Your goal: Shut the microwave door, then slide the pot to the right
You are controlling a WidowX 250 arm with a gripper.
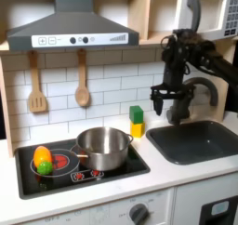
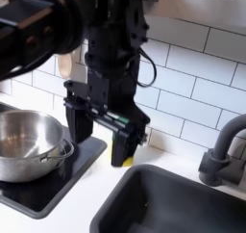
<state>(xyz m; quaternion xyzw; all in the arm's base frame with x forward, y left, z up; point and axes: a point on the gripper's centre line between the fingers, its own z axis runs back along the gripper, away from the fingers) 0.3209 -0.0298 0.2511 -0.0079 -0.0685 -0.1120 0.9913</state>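
Observation:
The shiny steel pot (image 1: 102, 147) (image 2: 24, 145) sits on the right burner of the black stove (image 1: 65, 173), its short handles at its left and right sides. My gripper (image 1: 170, 108) (image 2: 99, 136) hangs fingers-down over the counter between stove and sink, to the pot's right in both exterior views. It is open, with nothing between its fingers. The microwave door (image 1: 203, 15), white-framed with a light window and a grey bar handle, is at the first exterior view's top right. It stands partly open.
A green block on a yellow one (image 1: 137, 122) (image 2: 125, 152) stands by the wall just behind my gripper. The dark sink (image 1: 200, 140) (image 2: 183, 203) and grey faucet (image 1: 209, 87) (image 2: 221, 155) lie to the right. Toy fruit (image 1: 42, 159) rests on the left burner. Wooden utensils (image 1: 82, 85) hang on the tiles.

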